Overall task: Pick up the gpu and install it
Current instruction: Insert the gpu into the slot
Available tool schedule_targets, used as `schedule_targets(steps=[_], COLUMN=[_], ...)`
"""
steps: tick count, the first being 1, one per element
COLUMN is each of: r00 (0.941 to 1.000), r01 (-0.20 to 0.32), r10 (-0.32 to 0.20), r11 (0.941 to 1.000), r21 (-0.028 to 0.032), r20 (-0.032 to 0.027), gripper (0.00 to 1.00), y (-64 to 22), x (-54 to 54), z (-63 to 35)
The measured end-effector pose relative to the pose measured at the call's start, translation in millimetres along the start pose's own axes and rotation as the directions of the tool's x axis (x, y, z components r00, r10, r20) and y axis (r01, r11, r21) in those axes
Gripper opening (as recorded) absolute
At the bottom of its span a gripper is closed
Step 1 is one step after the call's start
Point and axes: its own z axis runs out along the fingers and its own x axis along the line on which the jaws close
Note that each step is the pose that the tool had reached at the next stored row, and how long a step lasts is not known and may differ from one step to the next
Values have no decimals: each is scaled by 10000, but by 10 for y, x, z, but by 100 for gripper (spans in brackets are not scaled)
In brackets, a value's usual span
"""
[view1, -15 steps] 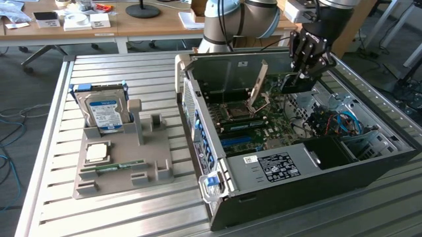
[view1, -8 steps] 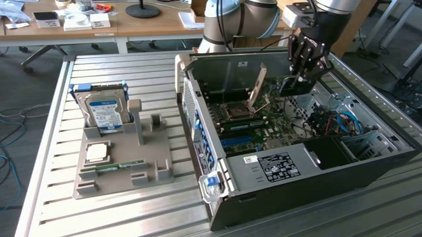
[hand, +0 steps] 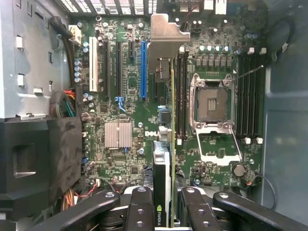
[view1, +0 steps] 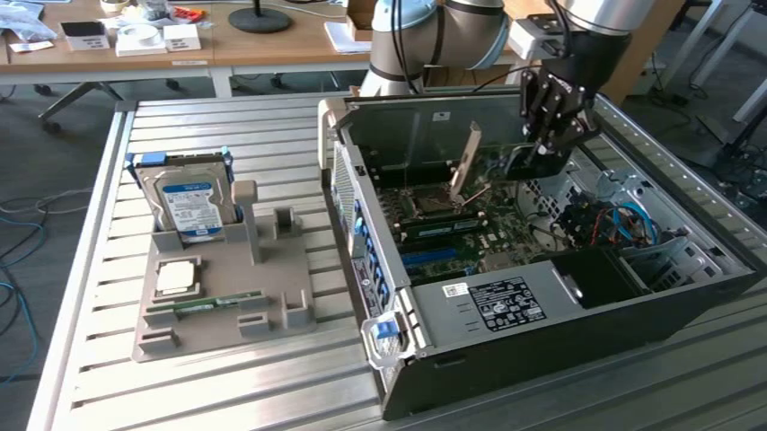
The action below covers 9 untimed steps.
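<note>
NVIDIA-marked gpu [hand: 161,178] between fingers [hand: 140,209]

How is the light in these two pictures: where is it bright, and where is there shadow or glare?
Exterior view: soft daylight falls on the metal table, while the case is partly dark inside. Wrist view: the motherboard is evenly lit, the bracket of the gpu shines pale, and the black box at the side lies in shadow.

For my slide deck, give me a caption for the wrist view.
The gripper holds the gpu edge-on over the motherboard inside the computer case.
</note>
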Motion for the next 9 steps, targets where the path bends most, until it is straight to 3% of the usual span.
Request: schedule_targets(steps=[9], r00=[10000], r01=[1], r10=[-1], r11=[10000], r21=[4], r20=[-1], gripper=[27], y=[28], x=[2], z=[45])
